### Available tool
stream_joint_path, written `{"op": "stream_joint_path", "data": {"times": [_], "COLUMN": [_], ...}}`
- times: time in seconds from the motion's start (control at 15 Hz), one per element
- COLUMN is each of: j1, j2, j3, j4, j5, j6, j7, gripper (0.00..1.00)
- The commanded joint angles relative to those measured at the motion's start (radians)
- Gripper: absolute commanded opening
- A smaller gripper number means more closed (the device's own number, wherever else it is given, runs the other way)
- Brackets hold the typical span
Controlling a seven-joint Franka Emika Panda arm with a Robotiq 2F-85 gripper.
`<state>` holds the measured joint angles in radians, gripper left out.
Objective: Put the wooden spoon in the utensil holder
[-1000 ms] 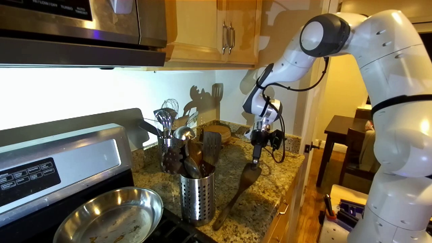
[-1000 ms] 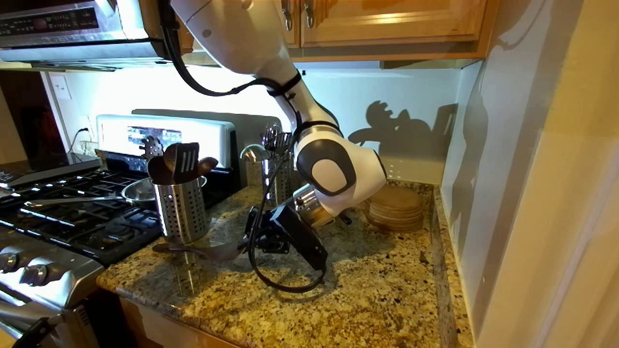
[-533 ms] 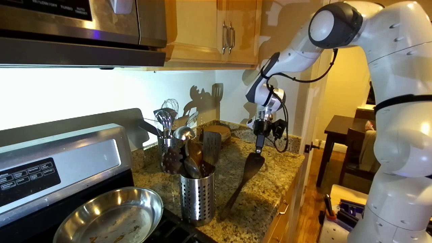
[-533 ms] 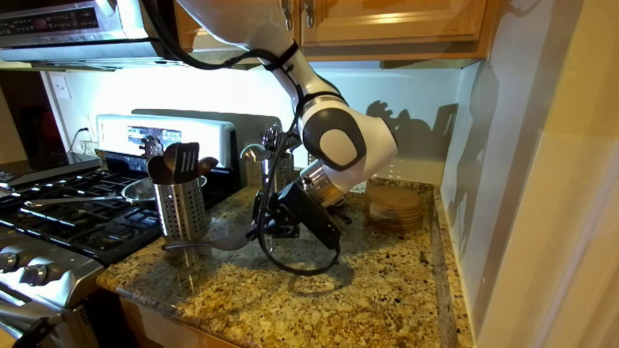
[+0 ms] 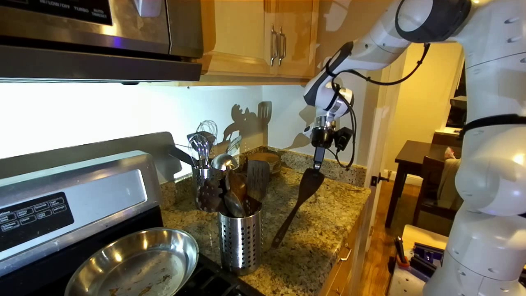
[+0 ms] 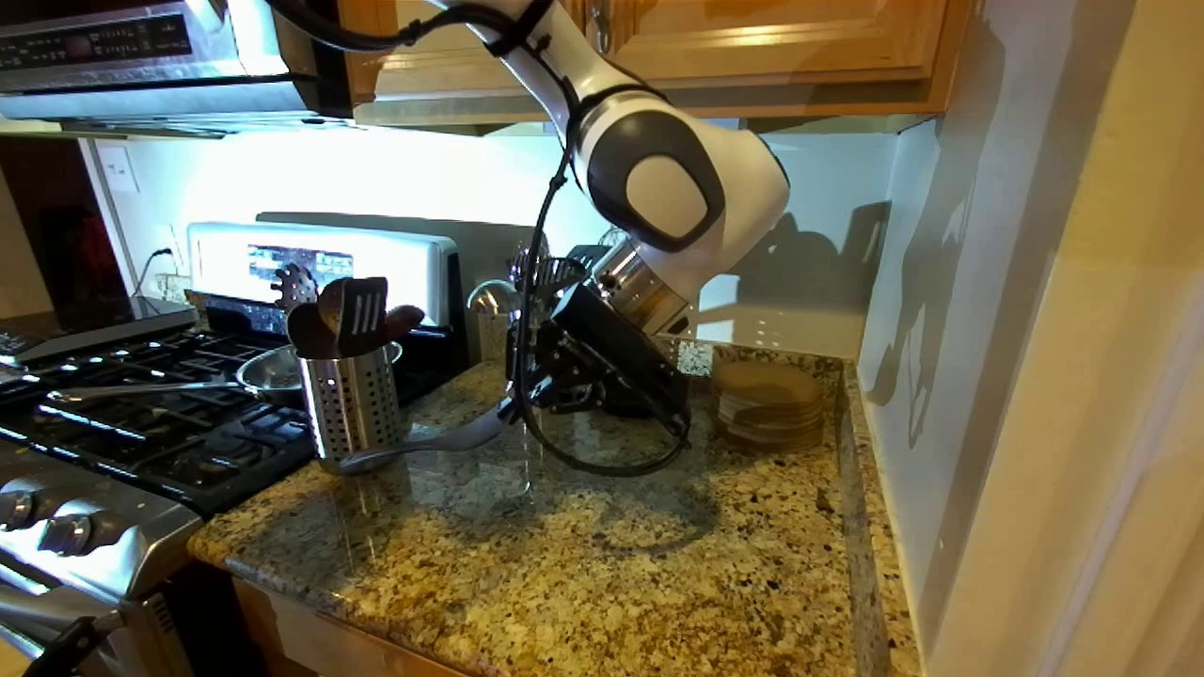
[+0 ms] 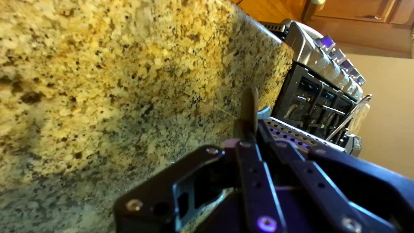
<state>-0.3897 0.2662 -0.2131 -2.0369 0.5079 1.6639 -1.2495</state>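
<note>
The wooden spoon [image 5: 311, 185] hangs tilted in the air above the counter, its wide end up in my gripper and its slim handle pointing down toward the stove side. It also shows in an exterior view [image 6: 461, 438] and edge-on in the wrist view [image 7: 249, 108]. My gripper [image 5: 317, 165] is shut on the spoon's wide end; the fingers also show in the wrist view [image 7: 254, 132]. The perforated steel utensil holder [image 5: 240, 242] stands upright beside the stove with several utensils in it. It shows in an exterior view [image 6: 353, 409] and partly in the wrist view [image 7: 291, 134]. The handle tip is apart from it.
A second steel holder [image 5: 201, 181] with whisks and a ladle stands behind, near the wall. A steel frying pan [image 5: 135, 263] sits on the stove. A stack of round wooden boards [image 6: 768, 404] stands in the back corner. Cabinets [image 5: 242, 37] hang above.
My gripper has risen with the spoon and moved slightly back toward the wall. The spoon's handle end has lifted off the counter. The holder has not moved.
</note>
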Motion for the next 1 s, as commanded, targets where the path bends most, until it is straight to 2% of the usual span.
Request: {"op": "stream_joint_path", "data": {"times": [0.0, 0.53, 0.93], "j1": [0.017, 0.050, 0.103], "j2": [-0.126, -0.317, -0.466], "j3": [-0.019, -0.026, -0.008], "j4": [-0.043, -0.080, -0.169], "j5": [-0.051, -0.149, -0.282], "j6": [0.006, 0.093, 0.275], "j7": [0.062, 0.130, 0.212], "gripper": [0.06, 0.06, 0.06]}}
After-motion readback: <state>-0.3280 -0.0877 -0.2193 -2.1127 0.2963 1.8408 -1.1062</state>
